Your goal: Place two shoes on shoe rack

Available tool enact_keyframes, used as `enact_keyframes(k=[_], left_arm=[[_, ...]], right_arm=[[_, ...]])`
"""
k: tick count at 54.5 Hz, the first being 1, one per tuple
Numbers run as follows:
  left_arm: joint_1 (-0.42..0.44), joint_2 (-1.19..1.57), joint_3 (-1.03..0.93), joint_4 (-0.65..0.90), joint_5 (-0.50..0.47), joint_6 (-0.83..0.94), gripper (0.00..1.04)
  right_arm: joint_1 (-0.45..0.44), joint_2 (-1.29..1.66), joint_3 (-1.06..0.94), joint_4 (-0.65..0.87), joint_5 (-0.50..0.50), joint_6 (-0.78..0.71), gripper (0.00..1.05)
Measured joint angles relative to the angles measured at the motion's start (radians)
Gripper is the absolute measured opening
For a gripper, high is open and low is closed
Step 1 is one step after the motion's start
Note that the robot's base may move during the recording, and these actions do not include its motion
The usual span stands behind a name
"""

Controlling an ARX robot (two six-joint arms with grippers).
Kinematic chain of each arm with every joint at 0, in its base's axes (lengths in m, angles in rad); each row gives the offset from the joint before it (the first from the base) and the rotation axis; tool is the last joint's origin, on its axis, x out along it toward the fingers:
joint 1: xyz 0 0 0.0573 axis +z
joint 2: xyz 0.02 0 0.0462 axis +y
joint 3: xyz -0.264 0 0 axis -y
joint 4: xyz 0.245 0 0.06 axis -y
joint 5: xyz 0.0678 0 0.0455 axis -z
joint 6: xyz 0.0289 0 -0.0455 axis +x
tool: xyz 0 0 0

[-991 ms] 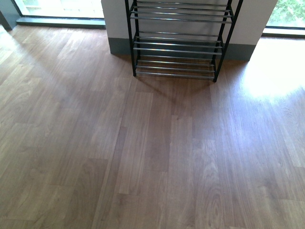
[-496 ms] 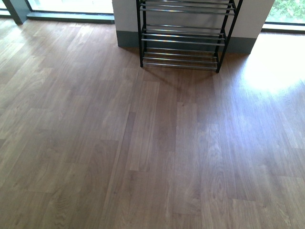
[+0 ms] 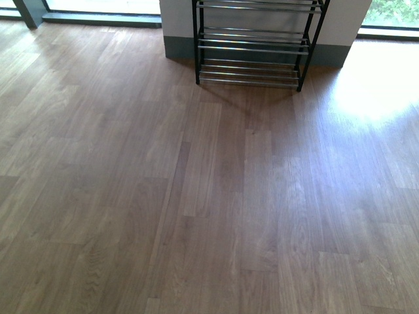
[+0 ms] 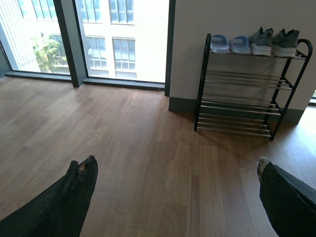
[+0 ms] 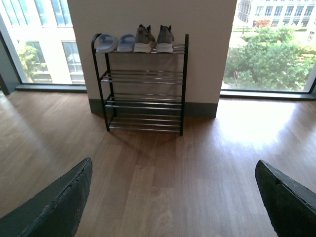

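Observation:
The shoe rack (image 5: 143,89) stands against a white wall pillar, some way ahead of both grippers. It also shows in the left wrist view (image 4: 247,94) and, cut off at the top, in the front view (image 3: 252,49). On its top shelf sit a pair of pale blue slide sandals (image 5: 114,43) (image 4: 229,44) and a pair of grey knit sneakers (image 5: 154,38) (image 4: 274,42). The lower shelves hold nothing. My left gripper (image 4: 175,168) is open and empty above the wooden floor. My right gripper (image 5: 173,173) is open and empty too. Neither arm shows in the front view.
Wooden plank floor (image 3: 209,196) stretches between me and the rack. Floor-to-ceiling windows (image 4: 98,34) flank the pillar on both sides. A bright patch of sunlight (image 3: 373,91) lies on the floor to the right of the rack.
In the front view the rack has slid up and slightly to the right and looks smaller. More floor shows in front of it.

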Motion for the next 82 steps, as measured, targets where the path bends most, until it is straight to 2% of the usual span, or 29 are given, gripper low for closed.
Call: enact_keyframes(k=[82], left_arm=[[0.000,0.000,0.000,0.000,0.000,0.000,0.95]], right_arm=[[0.000,0.000,0.000,0.000,0.000,0.000,0.96]])
